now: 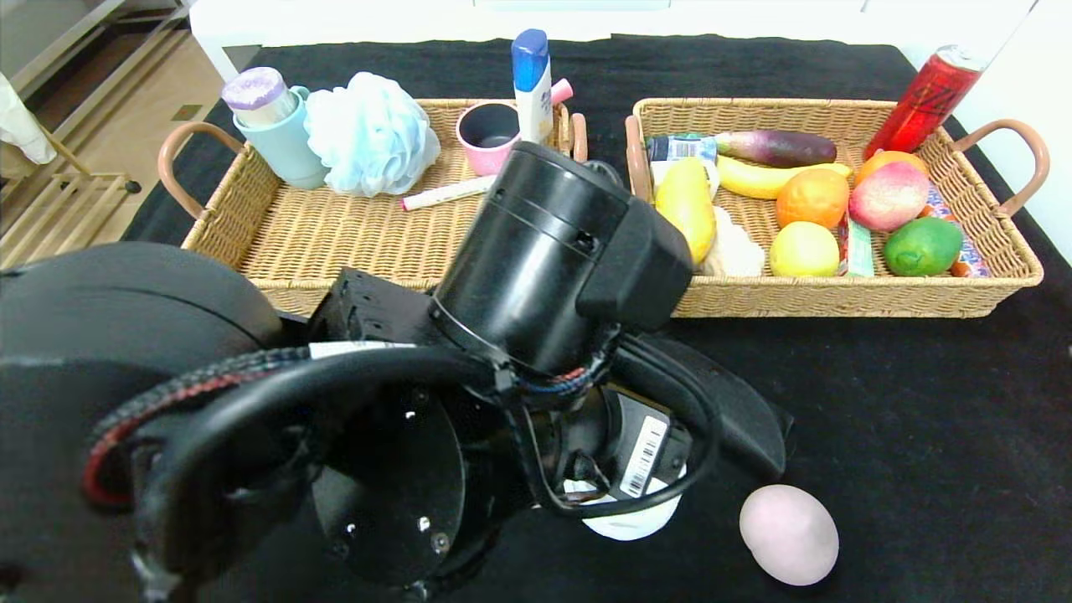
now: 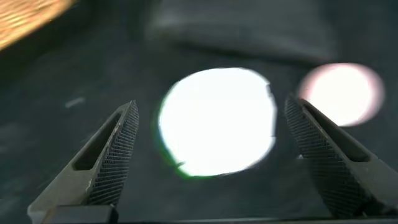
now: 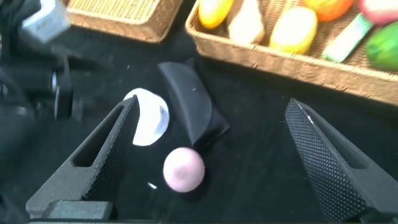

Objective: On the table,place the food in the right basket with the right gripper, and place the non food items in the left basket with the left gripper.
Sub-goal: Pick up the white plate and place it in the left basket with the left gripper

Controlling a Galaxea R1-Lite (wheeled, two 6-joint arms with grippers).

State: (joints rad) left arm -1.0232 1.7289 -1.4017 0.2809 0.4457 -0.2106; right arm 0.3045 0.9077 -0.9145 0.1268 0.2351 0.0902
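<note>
The white round tub (image 1: 630, 524) lies on the black-clothed table (image 1: 921, 435), mostly hidden under my left arm (image 1: 544, 251). In the left wrist view my left gripper (image 2: 211, 106) is open just above the tub (image 2: 217, 121), with a finger on either side. The black pouch (image 1: 741, 419) lies beside the tub, and the pale pink bun (image 1: 789, 534) lies in front of the pouch. My right gripper (image 3: 211, 104) is open and empty, high up and away from the pouch (image 3: 189, 102) and bun (image 3: 184, 168). The yellow loaf (image 1: 687, 205) and the lemon (image 1: 804, 249) lie in the right basket (image 1: 837, 297).
The left basket (image 1: 335, 243) holds a blue cup, a blue bath puff (image 1: 368, 134), a pink cup, a bottle and a marker. The right basket also holds fruit and a red can (image 1: 921, 100). Bare cloth lies to the right of the bun.
</note>
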